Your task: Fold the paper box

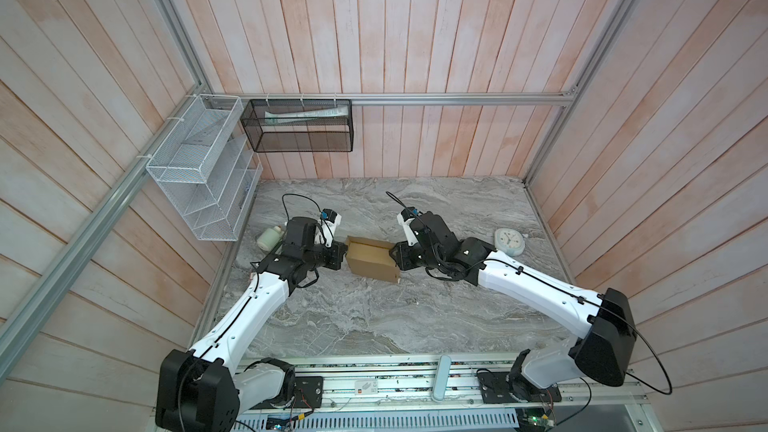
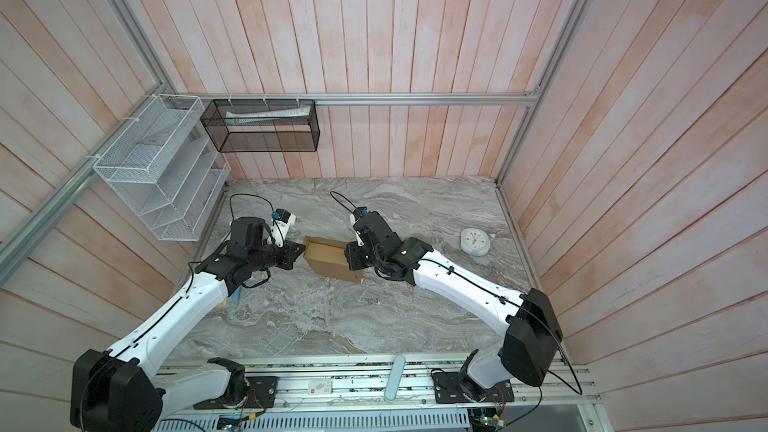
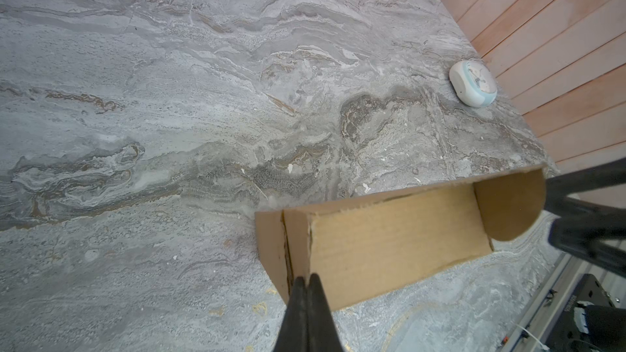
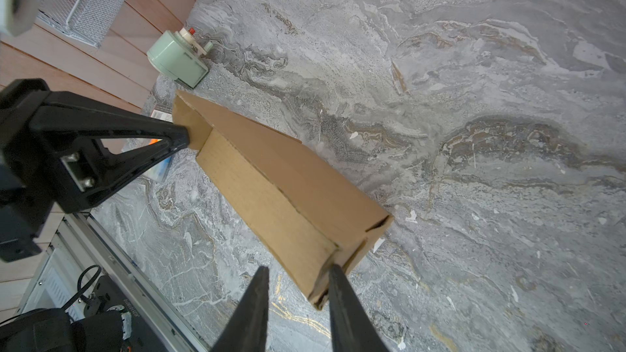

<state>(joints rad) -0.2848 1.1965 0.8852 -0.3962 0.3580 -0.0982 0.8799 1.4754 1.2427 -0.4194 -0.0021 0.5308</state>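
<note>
The paper box (image 1: pixel 371 261) is held in the air above mid-table, half formed, its top open. The left gripper (image 3: pixel 306 279), fingers shut together, holds the box's left end. The right gripper (image 4: pixel 298 267) stands partly open astride the right end, holding nothing. This looks like the end-wall step. The next move probably calls for pinching the rounded flap (image 3: pixel 508 204) and tucking it inward.
</note>
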